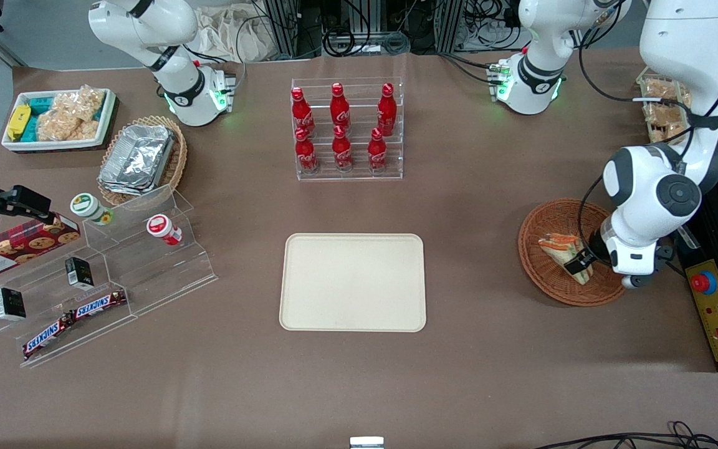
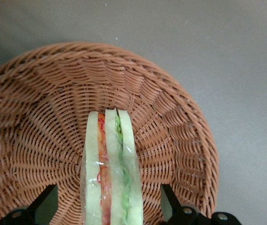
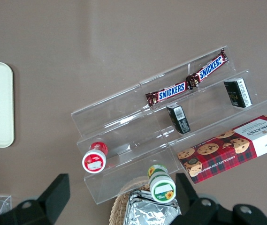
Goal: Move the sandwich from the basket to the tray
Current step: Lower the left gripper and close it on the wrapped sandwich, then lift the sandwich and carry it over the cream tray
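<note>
Sandwich (image 2: 110,173) sits in basket (image 2: 39,122), gripper (image 1: 578,262) spread open above it, not clamped yet. Slick wrap could slip w/ a shallow pinch.

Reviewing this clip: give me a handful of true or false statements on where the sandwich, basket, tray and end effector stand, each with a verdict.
1. The sandwich lies in the basket. True.
2. The tray already holds the sandwich. False: the tray is bare and the sandwich is in the basket.
3. The end effector is above the sandwich, its fingers open. True.
4. The end effector hovers over the tray. False: it is at the basket, toward the working arm's end of the table.
5. The cola bottles stand on the tray. False: they sit in a clear rack farther from the front camera than the tray.
</note>
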Robot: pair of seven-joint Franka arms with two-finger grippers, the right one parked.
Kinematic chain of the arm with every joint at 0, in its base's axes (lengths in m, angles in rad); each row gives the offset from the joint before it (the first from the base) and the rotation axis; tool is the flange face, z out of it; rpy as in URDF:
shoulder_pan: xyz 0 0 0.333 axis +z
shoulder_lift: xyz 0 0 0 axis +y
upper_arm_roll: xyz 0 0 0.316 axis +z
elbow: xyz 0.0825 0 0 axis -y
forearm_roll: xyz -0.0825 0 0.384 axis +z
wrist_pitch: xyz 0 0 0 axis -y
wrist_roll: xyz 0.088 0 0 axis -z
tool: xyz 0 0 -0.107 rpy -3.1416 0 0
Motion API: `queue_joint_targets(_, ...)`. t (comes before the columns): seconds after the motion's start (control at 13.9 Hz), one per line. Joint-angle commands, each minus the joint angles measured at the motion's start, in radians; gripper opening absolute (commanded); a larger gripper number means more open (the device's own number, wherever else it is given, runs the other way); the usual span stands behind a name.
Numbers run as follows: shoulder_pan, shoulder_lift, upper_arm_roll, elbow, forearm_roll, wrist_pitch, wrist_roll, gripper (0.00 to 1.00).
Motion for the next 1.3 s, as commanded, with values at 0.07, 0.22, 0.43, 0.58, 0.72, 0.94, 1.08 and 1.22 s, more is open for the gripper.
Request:
queue_joint_targets(0.07,-0.002,0.022,-0.007,-0.016,0.000,0.029,-0.019,0.93)
queue_joint_targets(0.22,-0.008,0.022,-0.007,-0.019,0.001,0.023,-0.028,0.72)
queue_joint_targets(0.43,-0.011,0.000,-0.008,-0.013,0.007,-0.053,-0.026,0.04)
queue_joint_targets(0.58,-0.011,-0.042,-0.014,0.012,0.010,-0.136,-0.010,0.00)
queue_joint_targets(0.72,-0.011,-0.085,-0.046,0.082,0.010,-0.272,-0.009,0.00)
queue_joint_targets(0.94,-0.006,-0.090,-0.086,0.353,-0.002,-0.635,0.008,0.00)
queue_joint_targets(1.08,-0.008,-0.067,-0.091,0.568,-0.060,-0.852,0.059,0.00)
queue_joint_targets(1.22,-0.011,-0.044,-0.091,0.711,-0.089,-0.978,0.091,0.00)
